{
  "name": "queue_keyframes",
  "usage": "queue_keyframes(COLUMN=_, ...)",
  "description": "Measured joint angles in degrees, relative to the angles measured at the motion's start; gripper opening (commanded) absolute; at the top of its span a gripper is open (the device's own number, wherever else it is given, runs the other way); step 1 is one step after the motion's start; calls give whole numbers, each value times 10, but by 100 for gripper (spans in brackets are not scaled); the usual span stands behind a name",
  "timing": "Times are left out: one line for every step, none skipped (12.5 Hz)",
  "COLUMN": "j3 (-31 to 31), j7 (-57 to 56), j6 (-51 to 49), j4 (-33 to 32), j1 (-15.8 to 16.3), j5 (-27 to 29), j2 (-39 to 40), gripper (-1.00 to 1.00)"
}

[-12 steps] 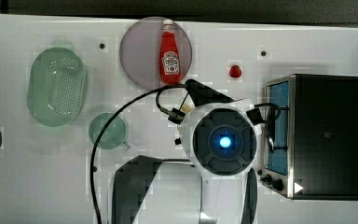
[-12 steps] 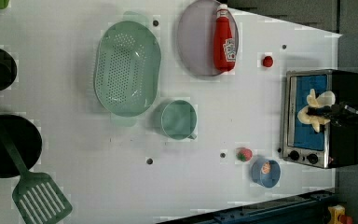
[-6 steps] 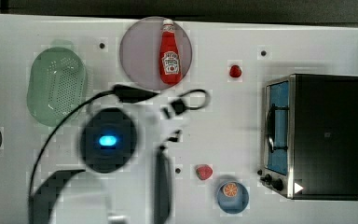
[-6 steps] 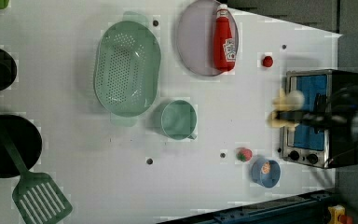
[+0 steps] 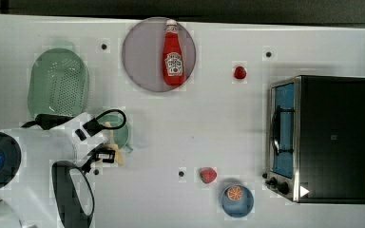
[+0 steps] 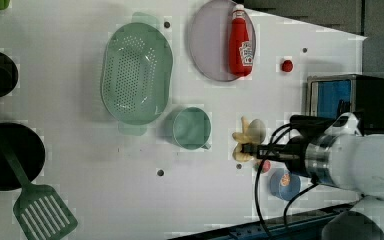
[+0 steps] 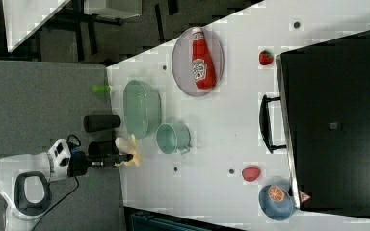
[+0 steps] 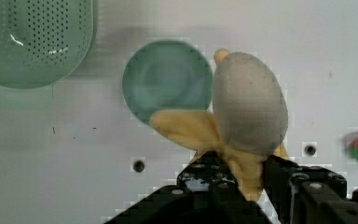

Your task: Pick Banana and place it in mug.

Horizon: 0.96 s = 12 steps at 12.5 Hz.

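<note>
A: Item 1, L to R in left view: round teal-green translucent mug [image 6: 192,128], upright on table, empty.

B: Item 2: stubby pale yellow peeled toy banana [image 6: 247,138], pinched in black gripper [image 6: 244,148], airborne, just beside mug's right.

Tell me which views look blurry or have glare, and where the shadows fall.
Wrist view: the banana looms soft and greyish up close; the mug and colander are hazy. Left view: the mug casts a faint shadow toward the colander. Top view: no strong glare; the table is evenly lit.
</note>
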Motion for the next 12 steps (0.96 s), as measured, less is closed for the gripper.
queue_keyframes(j3=2, j7=30, j6=1, j4=-3, j1=0, j5=0, j2=12, gripper=-42)
queue_keyframes(j3=14, j7=85, j6=21, j4=-8, j1=-10, j5=-5, j2=44, gripper=-42)
queue_keyframes(j3=9, j7=94, j6=32, j4=-13, j1=-4, j5=3, j2=60, gripper=-42)
queue_keyframes(j3=8, j7=107, j6=57, j4=-24, j1=-4, j5=3, j2=76, gripper=-42)
queue_keyframes(j3=11, j7=122, j6=95, j4=-30, j1=-6, j5=-4, j2=94, gripper=-42)
queue_keyframes(j3=11, j7=132, j6=130, j4=-30, j1=-5, j5=-10, j2=115, gripper=-42)
queue_keyframes(j3=13, j7=141, j6=158, j4=-35, j1=-8, j5=-8, j2=133, gripper=-42)
queue_keyframes(j3=19, j7=150, j6=173, j4=-38, j1=-15, j5=-3, j2=146, gripper=-42)
queue_keyframes(j3=21, j7=162, j6=178, j4=-40, j1=-15, j5=-2, j2=161, gripper=-36)
queue_keyframes(j3=21, j7=176, j6=171, j4=-38, j1=-11, j5=-4, j2=175, gripper=-17)
queue_keyframes(j3=18, j7=188, j6=180, j4=-41, j1=-6, j5=-16, j2=183, gripper=6)
queue_keyframes(j3=18, j7=197, j6=183, j4=-43, j1=-4, j5=-21, j2=193, gripper=30)
